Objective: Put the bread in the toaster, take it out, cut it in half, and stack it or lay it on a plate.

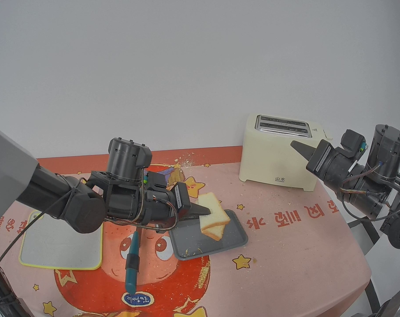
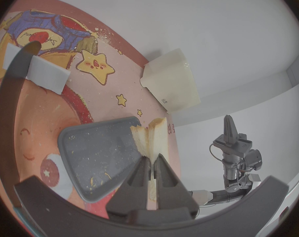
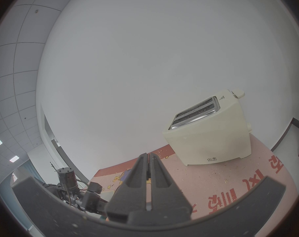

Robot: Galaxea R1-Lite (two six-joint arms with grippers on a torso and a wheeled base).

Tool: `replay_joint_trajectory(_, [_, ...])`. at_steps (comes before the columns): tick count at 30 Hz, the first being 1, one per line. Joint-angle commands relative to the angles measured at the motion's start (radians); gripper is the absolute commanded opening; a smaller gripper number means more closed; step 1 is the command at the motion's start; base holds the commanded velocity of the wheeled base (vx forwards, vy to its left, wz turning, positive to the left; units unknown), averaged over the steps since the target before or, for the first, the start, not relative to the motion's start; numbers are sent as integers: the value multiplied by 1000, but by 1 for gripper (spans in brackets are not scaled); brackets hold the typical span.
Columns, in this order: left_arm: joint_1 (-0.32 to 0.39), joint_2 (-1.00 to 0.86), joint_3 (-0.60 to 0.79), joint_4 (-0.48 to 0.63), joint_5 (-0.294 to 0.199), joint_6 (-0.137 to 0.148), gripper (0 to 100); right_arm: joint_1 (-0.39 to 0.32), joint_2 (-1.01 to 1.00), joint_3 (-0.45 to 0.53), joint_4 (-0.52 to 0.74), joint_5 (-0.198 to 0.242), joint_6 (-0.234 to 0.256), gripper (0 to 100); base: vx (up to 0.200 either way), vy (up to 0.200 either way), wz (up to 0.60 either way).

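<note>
- Left gripper (image 1: 206, 210) clamped on the bread (image 1: 214, 214), slice tilted over the grey tray (image 1: 235, 241).
- Toaster (image 1: 281, 155) off to the right and farther back on the surface (image 1: 297, 252), well apart from the bread; slots (image 1: 283, 126) facing up, long axis running left to right.
- Right gripper (image 1: 295, 145) pressed together, empty, just beside the toaster and nearer to it.
- Probably called for next: a lowering onto the grey tray, slice let go there.

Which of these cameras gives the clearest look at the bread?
The head view: it shows the bread whole, held by the left gripper over the tray. The left wrist view shows it edge-on, pinched between the fingers. The right wrist view faces the toaster instead.
</note>
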Motion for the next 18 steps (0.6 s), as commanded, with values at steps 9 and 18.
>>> replay_joint_trajectory(9, [-4, 79, -15, 1, 0, -1, 0, 6, -22, 5, -4, 0, -19, 0, 0, 0, 0])
replay_joint_trajectory(18, [-6, 80, -14, 4, 0, -21, 0, 19, -22, 5, -4, -2, -17, 0, 0, 0, 0])
